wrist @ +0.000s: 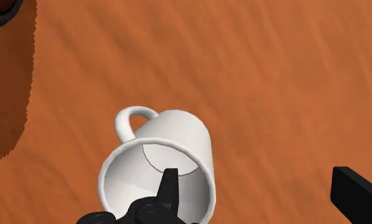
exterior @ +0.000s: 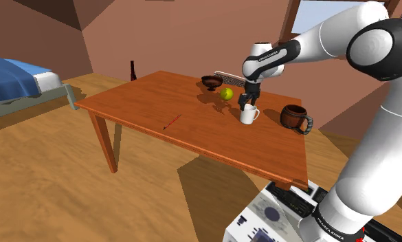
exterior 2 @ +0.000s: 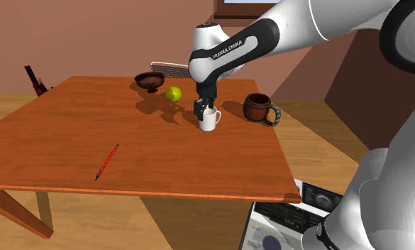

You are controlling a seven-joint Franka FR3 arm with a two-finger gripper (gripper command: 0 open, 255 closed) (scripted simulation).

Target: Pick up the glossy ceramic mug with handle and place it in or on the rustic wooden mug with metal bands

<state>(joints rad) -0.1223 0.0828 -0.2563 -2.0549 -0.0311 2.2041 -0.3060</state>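
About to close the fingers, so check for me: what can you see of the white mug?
The white mug is plain and glossy, empty, with one loop handle. It stands upright, mouth up, on the table between the green fruit and the brown banded mug, touching neither. The open gripper straddles its wall: one finger hangs inside the mouth, the other outside, clear of the mug. Whether the inner one touches the wall I cannot tell.

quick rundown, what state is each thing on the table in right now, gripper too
white mug, upright on the table, not yet lifted
gripper, open, one finger inside the white mug, the other outside it
brown banded mug, upright, apart from the white mug
dark bowl, upright
red pencil, lying flat
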